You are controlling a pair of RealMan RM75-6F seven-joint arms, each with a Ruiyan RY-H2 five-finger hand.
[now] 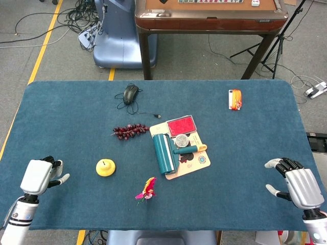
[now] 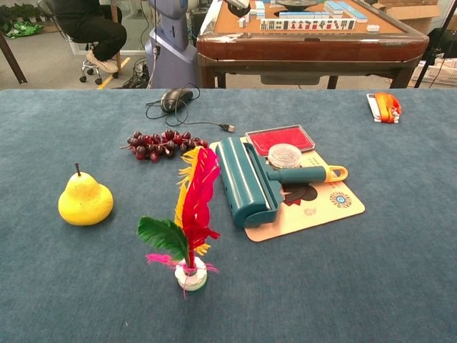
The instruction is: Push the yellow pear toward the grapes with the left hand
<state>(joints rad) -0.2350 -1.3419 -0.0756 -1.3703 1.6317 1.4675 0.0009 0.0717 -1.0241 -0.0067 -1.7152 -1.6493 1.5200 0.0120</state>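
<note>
The yellow pear [image 1: 106,167] [image 2: 85,200] stands upright on the blue table, left of centre. A bunch of dark red grapes [image 1: 131,131] [image 2: 158,145] lies beyond it, a little to the right. My left hand [image 1: 40,176] hovers near the table's front left, well left of the pear and apart from it, fingers loosely spread and holding nothing. My right hand [image 1: 298,184] is at the front right edge, open and empty. Neither hand shows in the chest view.
A feather shuttlecock [image 1: 146,189] [image 2: 187,222] stands just right of the pear. A teal roller [image 1: 166,152], a red pad [image 1: 181,125] and a small round tin lie on a card. A mouse [image 1: 131,94] and an orange packet [image 1: 235,99] sit further back.
</note>
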